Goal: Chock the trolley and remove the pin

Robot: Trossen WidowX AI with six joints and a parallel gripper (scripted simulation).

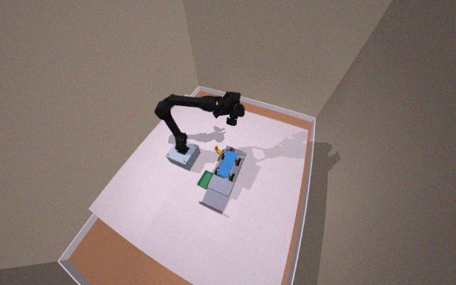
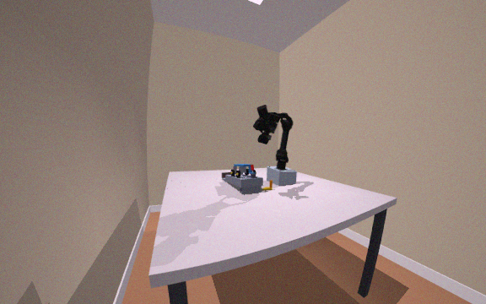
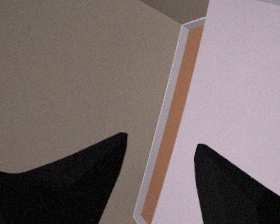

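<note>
While high over the table (image 1: pixel 172 237) (image 2: pixel 243 228) (image 3: pixel 246 100), gripper (image 1: pixel 226 115) (image 2: pixel 261 133) (image 3: pixel 160 145) seemingly aslant, fingers apart

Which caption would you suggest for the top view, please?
Black arm's open pincer hovers above the table; blue trolley sits on its ramp.

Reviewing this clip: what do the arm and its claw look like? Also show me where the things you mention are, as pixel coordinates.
The arm (image 1: pixel 190 101) (image 2: pixel 284 137) is matte black throughout, with chunky joints. The claw (image 3: pixel 160 145) is black too, its two fingers broad and tapering to narrow, blunt tips. I can make out no cables or markings.
</note>
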